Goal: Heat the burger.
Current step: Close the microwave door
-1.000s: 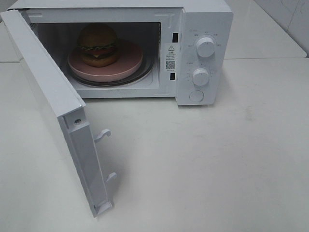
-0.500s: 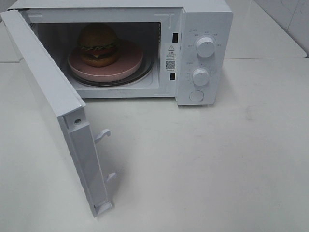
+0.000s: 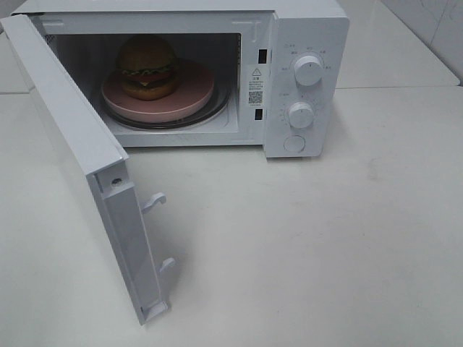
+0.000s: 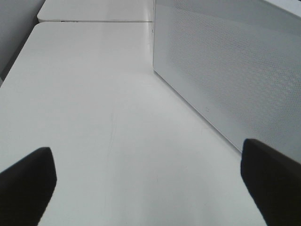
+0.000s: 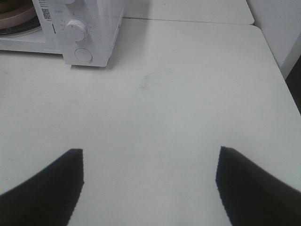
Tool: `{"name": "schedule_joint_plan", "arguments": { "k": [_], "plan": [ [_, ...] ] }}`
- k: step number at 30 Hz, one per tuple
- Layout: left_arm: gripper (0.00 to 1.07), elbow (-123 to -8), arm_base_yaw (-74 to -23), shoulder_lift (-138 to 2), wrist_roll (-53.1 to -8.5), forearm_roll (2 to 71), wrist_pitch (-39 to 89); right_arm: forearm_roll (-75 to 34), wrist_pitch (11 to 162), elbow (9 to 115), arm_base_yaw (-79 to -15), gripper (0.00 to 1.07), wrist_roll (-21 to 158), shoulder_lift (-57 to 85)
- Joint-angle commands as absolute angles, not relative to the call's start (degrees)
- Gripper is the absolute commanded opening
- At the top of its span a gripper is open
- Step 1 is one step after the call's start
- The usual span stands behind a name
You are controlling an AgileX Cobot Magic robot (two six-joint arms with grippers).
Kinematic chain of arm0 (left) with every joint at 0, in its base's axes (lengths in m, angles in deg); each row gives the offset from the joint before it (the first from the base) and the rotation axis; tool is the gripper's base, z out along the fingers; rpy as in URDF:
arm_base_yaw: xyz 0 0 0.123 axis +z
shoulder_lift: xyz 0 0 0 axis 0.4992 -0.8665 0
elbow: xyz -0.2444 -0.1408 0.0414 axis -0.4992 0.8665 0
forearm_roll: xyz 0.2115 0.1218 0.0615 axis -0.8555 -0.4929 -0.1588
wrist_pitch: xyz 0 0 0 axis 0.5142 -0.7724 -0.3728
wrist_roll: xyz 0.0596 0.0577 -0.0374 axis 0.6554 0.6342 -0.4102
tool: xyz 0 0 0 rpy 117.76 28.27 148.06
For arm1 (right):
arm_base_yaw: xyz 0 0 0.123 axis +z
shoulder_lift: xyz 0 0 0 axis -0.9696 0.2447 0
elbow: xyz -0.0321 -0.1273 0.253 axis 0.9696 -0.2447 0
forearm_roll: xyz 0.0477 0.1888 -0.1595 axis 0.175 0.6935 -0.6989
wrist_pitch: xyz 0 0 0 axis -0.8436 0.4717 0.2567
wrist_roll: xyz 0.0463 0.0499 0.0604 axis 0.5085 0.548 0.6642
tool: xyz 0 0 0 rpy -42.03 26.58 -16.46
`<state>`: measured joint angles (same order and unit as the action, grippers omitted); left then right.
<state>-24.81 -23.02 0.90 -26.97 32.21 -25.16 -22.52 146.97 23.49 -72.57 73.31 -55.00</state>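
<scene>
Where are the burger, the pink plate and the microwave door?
burger (image 3: 148, 61): exterior high view, on the top bun.
pink plate (image 3: 194, 91): exterior high view, on its bare right side.
microwave door (image 3: 87, 130): exterior high view, on its top edge.

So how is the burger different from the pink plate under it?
The burger is tall and domed; the pink plate is flat and wider. The burger is brown with green and red layers; the pink plate is plain pink. Both are round and sit inside the open microwave.

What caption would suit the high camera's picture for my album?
Tall golden-bun burger on round pink plate inside white microwave, door wide open.
</scene>
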Motion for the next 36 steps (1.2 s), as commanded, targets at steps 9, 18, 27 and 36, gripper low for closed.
{"name": "schedule_joint_plan", "arguments": {
  "k": [9, 18, 27, 36],
  "plan": [
    [1.0, -25.2, -22.8, 1.1, -27.4, 32.8, -24.9, -22.7, 146.6, 23.4, -73.0, 0.75, 73.3, -56.6],
    [0.75, -27.2, -22.8, -5.9, -26.9, 32.0, -18.1, -22.7, 146.6, 23.4, -73.0, 0.75, 73.3, -56.6],
    [0.31, -27.2, -22.8, -17.3, -27.0, 33.0, -10.2, -22.7, 146.6, 23.4, -73.0, 0.75, 73.3, -56.6],
    [0.0, -23.0, -22.8, -26.8, -23.7, 33.2, 8.8, -22.7, 146.6, 23.4, -73.0, 0.75, 73.3, -56.6]
  ]
}}
